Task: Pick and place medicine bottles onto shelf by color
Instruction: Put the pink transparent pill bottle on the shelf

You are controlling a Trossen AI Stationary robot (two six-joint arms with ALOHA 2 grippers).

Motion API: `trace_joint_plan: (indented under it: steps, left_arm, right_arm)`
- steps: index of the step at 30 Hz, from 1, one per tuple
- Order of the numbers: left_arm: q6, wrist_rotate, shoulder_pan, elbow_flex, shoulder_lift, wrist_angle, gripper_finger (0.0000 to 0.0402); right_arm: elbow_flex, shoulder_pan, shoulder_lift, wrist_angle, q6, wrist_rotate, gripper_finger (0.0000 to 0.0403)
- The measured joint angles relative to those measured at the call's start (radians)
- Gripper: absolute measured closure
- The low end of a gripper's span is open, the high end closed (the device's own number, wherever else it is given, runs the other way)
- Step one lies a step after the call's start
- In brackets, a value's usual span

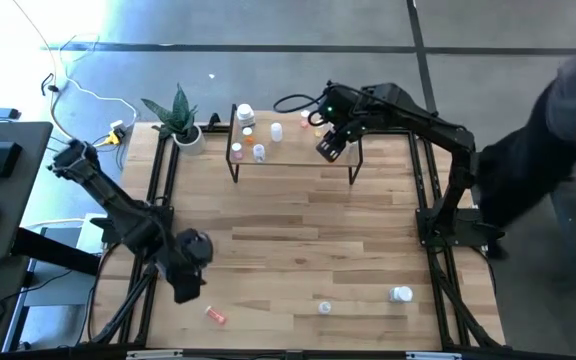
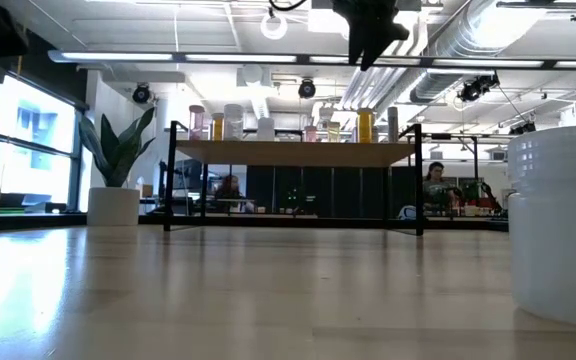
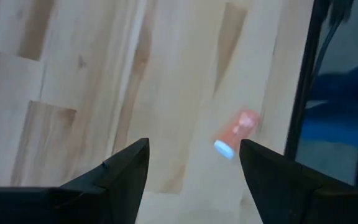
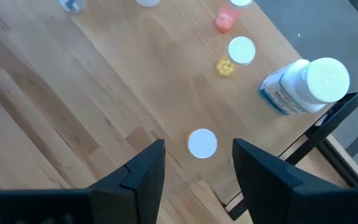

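The shelf [image 1: 293,150] is a light-wood board on black legs at the table's far middle; it also shows in the low view [image 2: 293,153]. Several small bottles stand on it, among them a white-capped one [image 4: 202,143], a yellow one [image 4: 226,67], an orange one [image 4: 227,17] and a larger white bottle with a blue label [image 4: 300,84]. My right gripper [image 4: 197,155] hovers open above the shelf's right part [image 1: 328,150]. My left gripper [image 3: 194,155] is open above the table's near left [image 1: 190,292], short of an orange-pink bottle [image 3: 236,132] that lies on its side [image 1: 215,315].
A small white bottle [image 1: 325,307] and a larger white one [image 1: 401,294] sit near the table's front edge; the larger fills the low view's right [image 2: 563,225]. A potted plant [image 1: 181,120] stands left of the shelf. A person [image 1: 568,150] is beyond the table's right edge.
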Motion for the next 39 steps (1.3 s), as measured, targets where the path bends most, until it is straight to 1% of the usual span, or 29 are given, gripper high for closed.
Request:
trace_joint_plan:
  steps: [5, 13, 19, 25, 32, 39]
  left_arm:
    - [0.062, 0.000, -0.056, 0.000, 0.090, 0.049, 0.0163]
    - [0.240, 0.004, -0.139, 0.000, 0.212, 0.118, 0.0163]
    - [0.328, 0.002, -0.179, 0.000, 0.287, 0.164, 0.0163]
    - [0.415, -0.009, -0.191, 0.000, 0.368, 0.229, 0.0163]
    - [0.494, -0.024, -0.190, 0.000, 0.430, 0.295, 0.0163]
    - [0.520, -0.004, -0.190, 0.000, 0.501, 0.321, 0.0163]
  right_arm:
    - [0.000, 0.027, 0.000, 0.000, 0.054, 0.000, 0.0224]
    - [-0.001, 0.078, 0.000, 0.000, 0.225, 0.000, 0.0224]
    - [-0.001, 0.119, 0.000, 0.000, 0.321, 0.000, 0.0224]
    - [-0.001, 0.168, 0.000, 0.000, 0.380, 0.017, 0.0224]
    - [-0.001, 0.217, 0.000, 0.000, 0.435, 0.034, 0.0224]
    - [-0.001, 0.251, 0.000, 0.000, 0.466, 0.054, 0.0224]
